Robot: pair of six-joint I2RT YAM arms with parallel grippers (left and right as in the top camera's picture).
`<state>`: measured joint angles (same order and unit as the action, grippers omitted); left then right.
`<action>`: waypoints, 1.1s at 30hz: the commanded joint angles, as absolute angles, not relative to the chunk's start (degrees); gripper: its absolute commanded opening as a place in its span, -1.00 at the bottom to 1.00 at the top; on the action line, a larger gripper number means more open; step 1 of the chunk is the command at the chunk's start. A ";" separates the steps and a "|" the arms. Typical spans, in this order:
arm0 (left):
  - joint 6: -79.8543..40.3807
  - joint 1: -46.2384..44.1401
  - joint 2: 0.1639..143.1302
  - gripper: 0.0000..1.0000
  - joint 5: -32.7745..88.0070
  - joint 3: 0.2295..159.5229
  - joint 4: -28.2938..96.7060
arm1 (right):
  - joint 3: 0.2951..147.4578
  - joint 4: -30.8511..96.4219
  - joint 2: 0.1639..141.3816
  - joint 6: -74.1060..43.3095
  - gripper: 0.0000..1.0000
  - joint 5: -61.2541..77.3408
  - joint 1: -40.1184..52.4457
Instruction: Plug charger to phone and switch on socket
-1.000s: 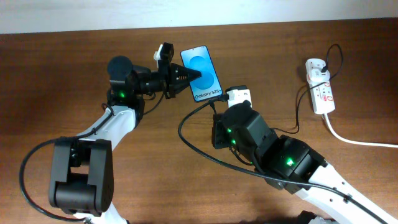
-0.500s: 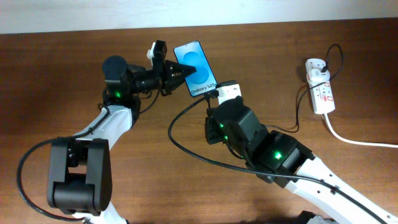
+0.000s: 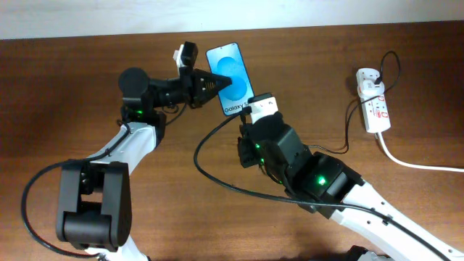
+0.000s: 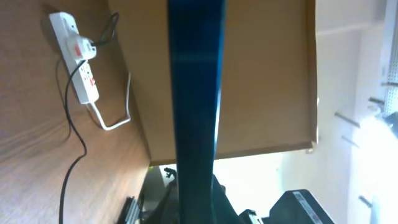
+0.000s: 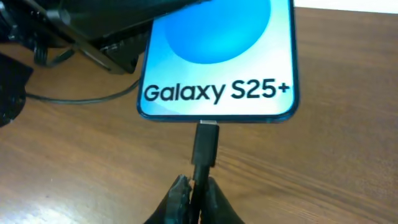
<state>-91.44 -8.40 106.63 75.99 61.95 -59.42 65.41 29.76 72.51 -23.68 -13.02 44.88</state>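
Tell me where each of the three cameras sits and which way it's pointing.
Overhead: above the table, looking down on left gripper, right gripper, phone, socket.
Left wrist: behind the left gripper, looking along the phone's edge toward the socket.
Right wrist: behind the right gripper, facing the charger at the phone's bottom edge.
All three show the phone.
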 commanded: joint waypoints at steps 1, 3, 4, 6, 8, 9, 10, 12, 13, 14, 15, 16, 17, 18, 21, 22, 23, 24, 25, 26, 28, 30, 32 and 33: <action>-83.79 -11.75 106.17 -1.00 86.19 61.98 -60.01 | 67.24 26.50 71.61 -22.24 -0.47 -14.20 44.60; -80.07 -11.64 106.17 -1.00 85.01 61.98 -59.99 | 67.42 28.29 70.39 -22.26 -0.24 -14.20 44.60; -78.48 -11.57 106.17 -1.00 83.88 61.98 -59.96 | 67.66 29.28 69.71 -22.26 -0.17 -14.20 44.60; -75.11 -11.57 106.17 -1.00 80.90 61.98 -59.96 | 68.95 32.45 67.79 -22.26 -0.03 -14.17 44.60; -70.46 -11.57 106.17 -1.00 78.83 61.98 -59.96 | 71.50 37.32 64.31 -22.28 0.18 -14.13 44.60; -70.13 -11.57 106.17 -1.00 78.17 61.98 -59.96 | 72.16 38.83 62.59 -22.26 0.28 -13.87 44.60; -70.15 -11.57 106.17 -1.00 77.01 61.98 -59.96 | 72.29 40.18 60.99 -22.31 0.30 -13.19 44.62; -70.30 -11.57 106.17 -1.00 74.81 61.98 -59.92 | 72.27 43.40 59.96 -22.96 0.30 -9.69 44.64; -71.11 -11.57 106.17 -1.00 73.95 61.98 -59.61 | 72.27 44.82 60.66 -23.00 0.31 -8.93 44.66; -72.55 -11.57 106.17 -1.00 72.66 61.98 -59.31 | 72.27 46.83 62.28 -24.36 0.32 -8.95 44.66; -73.49 -11.57 106.17 -1.00 71.99 61.98 -59.31 | 72.27 48.27 64.79 -25.98 0.33 -9.43 44.66; -74.70 -11.57 106.17 -1.00 71.66 61.98 -59.33 | 72.27 48.69 66.76 -26.70 0.33 -9.41 44.66; -75.66 -11.57 106.17 -1.00 71.57 61.98 -59.31 | 72.27 48.69 69.43 -27.07 0.29 -9.32 44.66; -75.66 -11.57 106.17 -1.00 71.64 61.98 -59.31 | 72.27 48.58 71.90 -27.07 0.19 -9.23 44.66; -75.66 -11.57 106.17 -1.00 72.49 61.98 -59.31 | 72.27 48.58 77.80 -27.07 -0.09 -9.76 44.66; -75.64 -11.57 106.17 -1.00 73.28 61.98 -59.31 | 72.29 48.16 79.02 -27.07 -0.12 -10.83 44.64; -75.64 -11.57 106.17 -1.00 73.95 61.98 -59.31 | 72.29 47.75 79.26 -27.05 -0.17 -11.97 44.64; -75.64 -11.57 106.17 -1.00 74.61 61.98 -59.31 | 72.29 47.07 79.20 -27.05 -0.27 -13.50 44.64; -75.61 -11.57 106.17 -1.00 75.20 61.98 -59.31 | 72.34 46.57 79.05 -27.03 -0.37 -13.82 44.64; -75.59 -11.57 106.17 -1.00 75.68 61.98 -59.31 | 72.34 46.02 79.02 -27.05 -0.46 -13.82 44.60; -75.61 -11.57 106.17 -1.00 76.66 61.98 -59.31 | 72.34 45.41 79.02 -27.03 -0.66 -14.26 44.60; -75.61 -11.60 106.17 -1.00 77.76 61.98 -59.31 | 72.34 45.41 79.02 -26.79 -0.79 -16.43 44.60; -75.64 -11.57 106.17 -1.00 78.70 61.98 -59.31 | 72.34 44.86 79.02 -26.37 -0.91 -18.37 44.60; -75.64 -11.57 106.17 -1.00 78.87 61.98 -59.31 | 72.34 44.66 79.02 -26.37 -0.91 -18.57 44.60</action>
<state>-75.72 -11.49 106.63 76.38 61.82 -58.92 72.10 46.02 79.35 -26.70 -15.29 44.75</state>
